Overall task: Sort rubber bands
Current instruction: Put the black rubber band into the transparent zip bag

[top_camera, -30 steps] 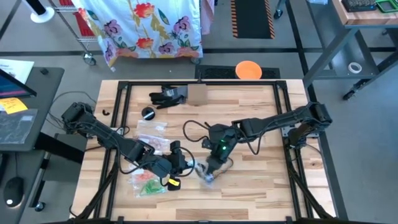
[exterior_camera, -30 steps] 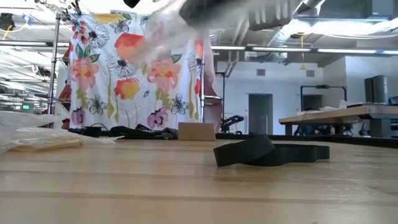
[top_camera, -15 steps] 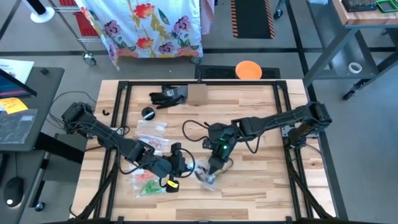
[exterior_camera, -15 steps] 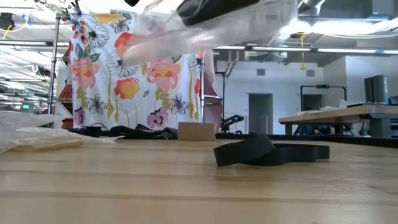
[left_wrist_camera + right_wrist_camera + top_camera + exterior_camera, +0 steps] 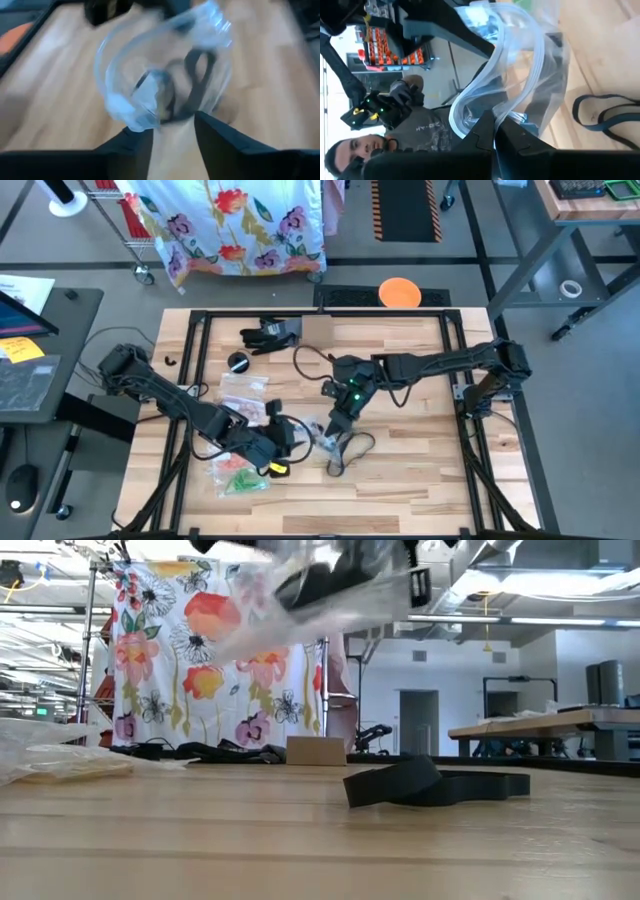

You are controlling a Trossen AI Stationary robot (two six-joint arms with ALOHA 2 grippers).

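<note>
A clear zip bag (image 5: 318, 438) hangs above the table's middle between my two grippers. Its open mouth (image 5: 165, 65) faces my left gripper, and a dark rubber band on the table shows through the bag. My right gripper (image 5: 495, 122) is shut on the bag's rim and also shows in the high view (image 5: 331, 429). My left gripper (image 5: 172, 124) stands open just before the bag's mouth, left of the bag (image 5: 296, 436). More bags lie flat on the table at left, one with green bands (image 5: 238, 476) and one with orange-red bands (image 5: 250, 412). My left gripper is open with one fingertip (image 5: 140, 134) right at the bag's lower rim; I cannot tell whether it touches. My right gripper pinches the bag's zip rim (image 5: 506, 116) between its two shut fingers. The bag is lifted clear of the table, its mouth held agape.
A wide black band loop (image 5: 345, 452) lies on the wood below the bag and is also seen in the low view (image 5: 430, 783). A cardboard box (image 5: 318, 332) and black items (image 5: 268, 335) sit at the far edge. A person (image 5: 410, 120) stands at the near side of the table.
My right gripper has gone a little toward the table's far edge with the bag, which stays lifted clear. In the low view the bag now hangs lower and its open mouth shows more plainly.
</note>
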